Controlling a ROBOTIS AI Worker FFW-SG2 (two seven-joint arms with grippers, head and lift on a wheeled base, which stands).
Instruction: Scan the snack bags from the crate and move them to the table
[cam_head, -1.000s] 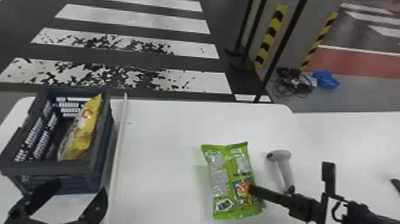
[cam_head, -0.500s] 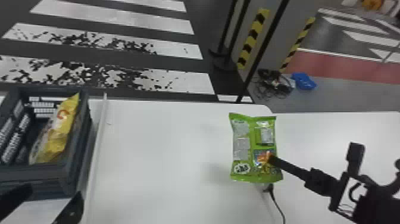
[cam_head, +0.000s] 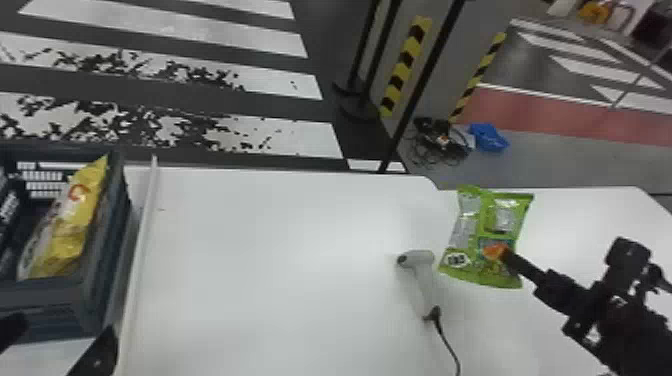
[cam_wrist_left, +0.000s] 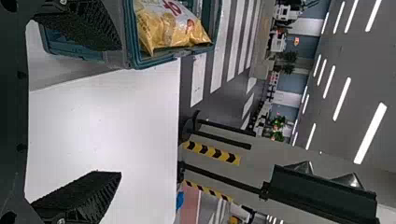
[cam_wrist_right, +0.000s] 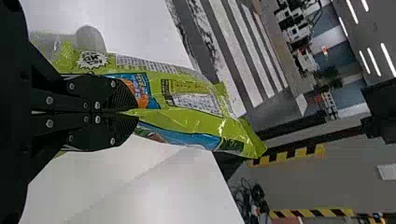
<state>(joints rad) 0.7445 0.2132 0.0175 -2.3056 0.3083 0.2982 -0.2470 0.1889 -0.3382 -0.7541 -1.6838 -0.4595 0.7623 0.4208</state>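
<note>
The right gripper held the green snack bag pinched between its fingertips, most of it beyond them.

Past the table's far edge: floor with white crosswalk stripes, dark blotches on some. Black posts stand beyond that edge, right of its middle, next to a grey pillar with yellow-black hazard strips. Tangled cables on floor, blue item just beside. Red floor band farther right. Left wrist view: ceiling lights, green plants.
</note>
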